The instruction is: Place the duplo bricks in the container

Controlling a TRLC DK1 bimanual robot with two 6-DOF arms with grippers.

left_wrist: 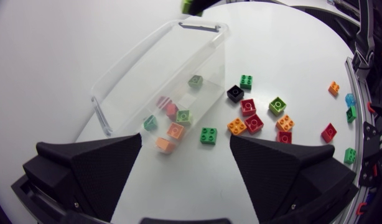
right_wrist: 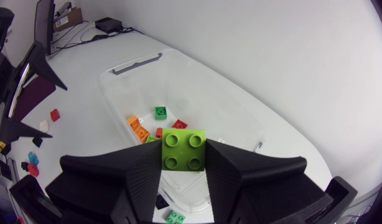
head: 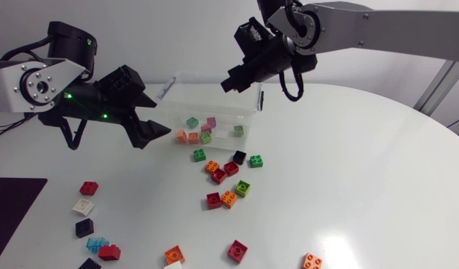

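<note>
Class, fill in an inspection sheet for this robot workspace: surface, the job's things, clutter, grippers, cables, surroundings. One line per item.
Surface: white table, glossy, with light glare.
Job's things: clear container holds several bricks; a loose cluster lies on the table beside it; more bricks lie towards the left arm's side; one lime brick is held.
Clutter: dark mat at the table's edge.
Grippers: left gripper open, fingers wide, above the table by the container; right gripper shut on the lime brick, above the container.
Cables: black cable loop at the right arm's wrist.
Surroundings: small black box at the far side, grey frame post at the right.
</note>
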